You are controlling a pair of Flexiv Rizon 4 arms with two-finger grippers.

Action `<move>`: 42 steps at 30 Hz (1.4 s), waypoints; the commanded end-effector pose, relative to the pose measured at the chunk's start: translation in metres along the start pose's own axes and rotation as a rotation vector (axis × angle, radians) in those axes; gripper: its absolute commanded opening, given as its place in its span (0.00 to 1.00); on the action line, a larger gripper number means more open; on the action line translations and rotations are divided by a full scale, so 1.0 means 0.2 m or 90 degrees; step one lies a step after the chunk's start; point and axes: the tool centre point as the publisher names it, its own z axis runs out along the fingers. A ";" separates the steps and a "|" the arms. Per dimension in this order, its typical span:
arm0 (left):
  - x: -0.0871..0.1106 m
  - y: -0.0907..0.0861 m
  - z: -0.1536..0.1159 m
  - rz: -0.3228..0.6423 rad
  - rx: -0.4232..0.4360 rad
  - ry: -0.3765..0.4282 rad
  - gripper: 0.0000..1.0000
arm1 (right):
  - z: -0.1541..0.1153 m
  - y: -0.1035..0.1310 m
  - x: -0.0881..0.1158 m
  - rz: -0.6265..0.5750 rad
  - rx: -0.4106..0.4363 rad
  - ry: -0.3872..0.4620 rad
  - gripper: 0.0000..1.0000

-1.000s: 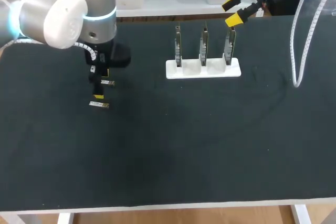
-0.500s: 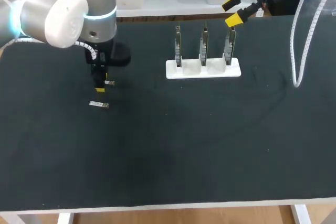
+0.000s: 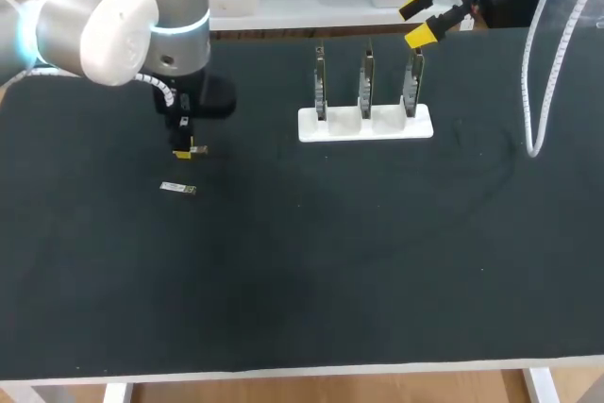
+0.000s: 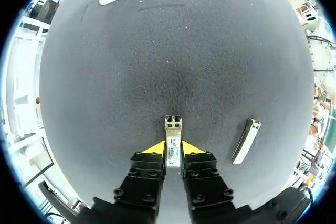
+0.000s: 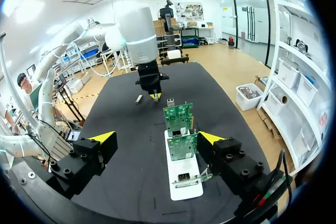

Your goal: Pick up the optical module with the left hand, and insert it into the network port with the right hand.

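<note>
left gripper: the left gripper [image 4: 173, 149] is clamped on the module [image 4: 173, 139], one yellow tip on each long side, fingers pointing down at the mat [image 4: 173, 51].
module: held by its back half, so the metal front end sticks out past the tips. that probably leaves the other hand a free end to take.
height: the head view suggests the module [image 3: 196, 149] is still on the mat [image 3: 330, 261], but i cannot tell for sure.
spare module: a second one [image 4: 245, 140] lies flat on the mat just beside the left gripper, untouched and apart from the held one.
right gripper: the right gripper [image 5: 156, 140] is spread wide with nothing in it. it hangs above the far end of the stand [image 5: 185, 186], with the boards [image 5: 181, 129] ahead of it between the fingers.
why there: a guess. it waits near the port so the trip after the handover is short.
port: it should be on the green boards. which socket is meant is too small to tell.
step: the grip has just closed; lifting the module, passing it across and plugging it in are not yet done.
left wrist view only: it shows the grip itself, with the tips on both sides and the module centred.
head view only: it shows the layout. the left gripper [image 3: 184, 148] is well apart from the stand [image 3: 365, 125], and the right gripper [image 3: 418, 22] is by the stand's far corner.
right wrist view only: it shows the boards face on, one behind another, with the left gripper [image 5: 155, 96] far ahead beyond them.
</note>
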 end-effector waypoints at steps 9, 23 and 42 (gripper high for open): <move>-0.02 0.08 -0.27 -0.118 -0.024 -0.264 0.00 | 0.00 0.00 0.00 0.000 0.000 0.000 1.00; -0.10 0.18 -0.78 -0.211 -0.031 -0.775 0.00 | 0.00 0.00 0.00 0.000 0.000 0.000 1.00; -0.17 0.18 -0.93 -0.182 -0.024 -0.830 0.00 | 0.00 0.00 0.00 0.000 0.000 0.000 1.00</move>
